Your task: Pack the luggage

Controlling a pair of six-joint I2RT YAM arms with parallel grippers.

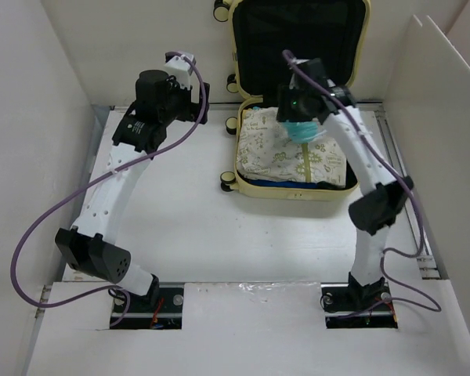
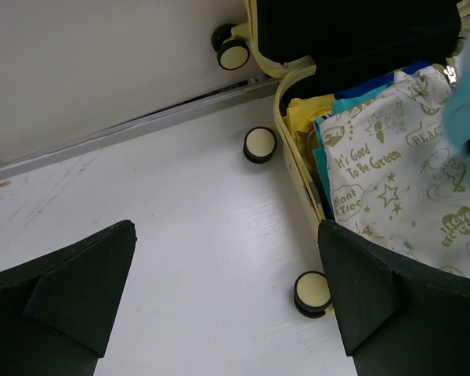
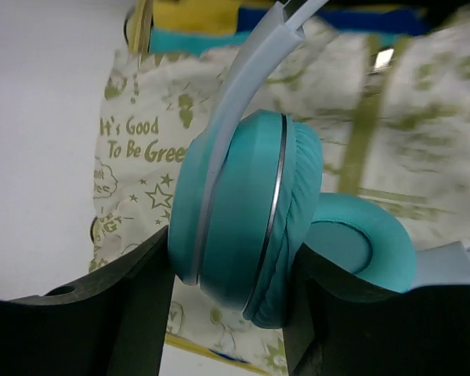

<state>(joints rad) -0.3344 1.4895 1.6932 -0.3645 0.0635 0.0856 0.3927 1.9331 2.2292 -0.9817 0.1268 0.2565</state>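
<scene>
Tabletop [image 1: 188, 211]: luggage [image 1: 298, 193] at far wall, headphones [image 3: 243, 211] in right gripper [image 3: 223, 301].

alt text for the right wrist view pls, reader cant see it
Teal headphones fill the frame, one padded ear cup clamped between the black fingers of the right tool. Behind lies a cream cloth printed with green stars and lettering, white table to its left.
</scene>
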